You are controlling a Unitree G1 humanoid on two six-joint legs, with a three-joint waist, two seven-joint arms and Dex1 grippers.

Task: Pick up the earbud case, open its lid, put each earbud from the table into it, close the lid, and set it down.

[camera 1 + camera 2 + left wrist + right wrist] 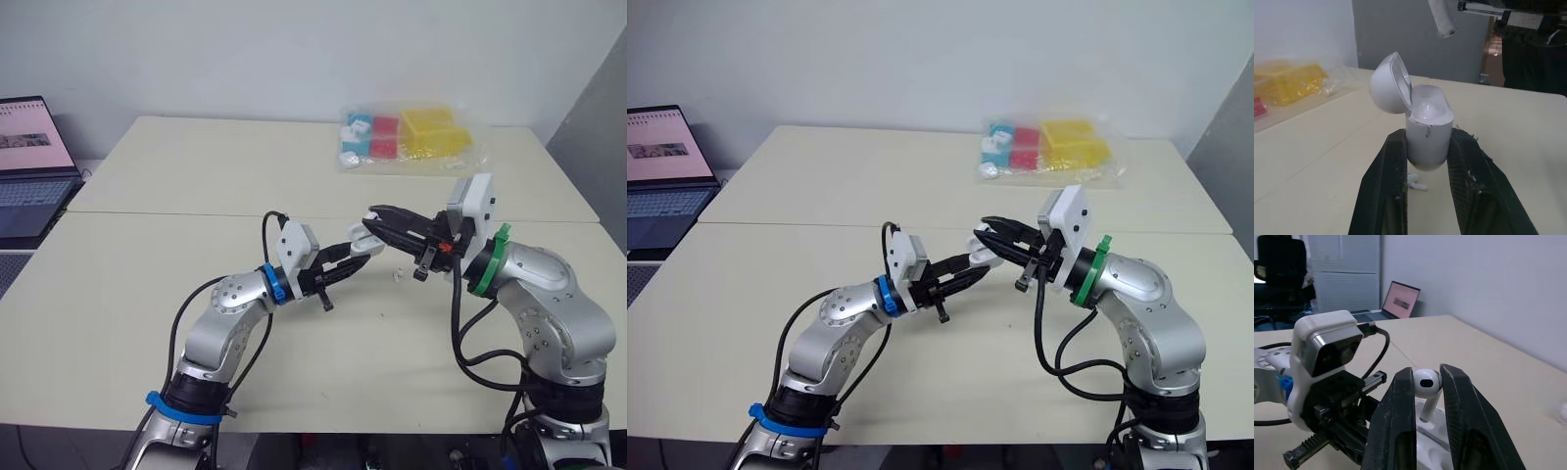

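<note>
**Head stereo pair:** 2 views set high behind the arms, facing forward and down at mid-range. Both take in the whole table point(147, 294), the laptop point(29, 166) and the plastic bag point(411, 137).

**Left wrist view:** close, looking along the left gripper point(1428, 139) and the earbud case point(1425, 115) it holds, toward the bag.

**Right wrist view:** close, looking along the right gripper point(1427, 374) and its held earbud point(1426, 382), toward the laptop. It shares the left wrist camera point(1327, 345) with the head views.

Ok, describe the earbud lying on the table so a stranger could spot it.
On the cream table, near its middle, a tiny white earbud lies under the right pincer. Unlike the other earbud, clamped in that pincer above the open case, it rests on the table.
</note>
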